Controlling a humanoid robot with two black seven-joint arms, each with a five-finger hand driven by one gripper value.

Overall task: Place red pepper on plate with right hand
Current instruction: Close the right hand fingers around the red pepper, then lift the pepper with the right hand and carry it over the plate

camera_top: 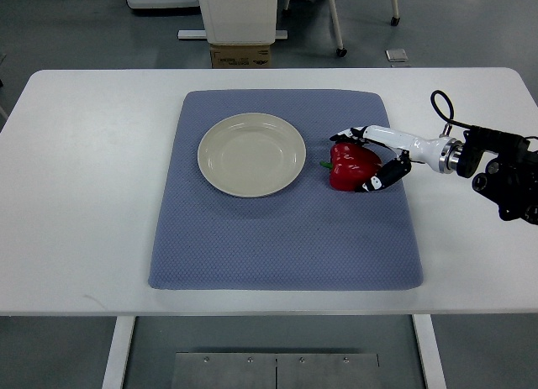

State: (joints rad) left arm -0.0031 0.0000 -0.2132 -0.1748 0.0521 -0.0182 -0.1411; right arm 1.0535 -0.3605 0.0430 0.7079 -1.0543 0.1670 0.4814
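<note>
On the blue mat [286, 238], just right of the plate [251, 154], the pepper [349, 166] is seen lying with its green stem pointed toward the plate. Right hand [378, 158] is wrapped around the pepper's right side: fingers [353, 137] curled over the far edge, more digits tucked in at the near edge, so it reads as closed on the pepper, though whether firm contact is made can't be confirmed from above. Pepper appears to rest on the mat, not lifted. Left arm is not seen. Risks, as judged: the skin is glossy and the body rounded and lobed, so a slip or roll out of the fingers on lift is likely if the grasp is shallow; only the right half is covered, so it could pivot toward the stem side. Mat may be dragged or wrinkled if the lift is too low. Plate is shallow with a low rim, so a drop from height could let the pepper roll off. Plate is empty; nothing else is held on the mat.
</note>
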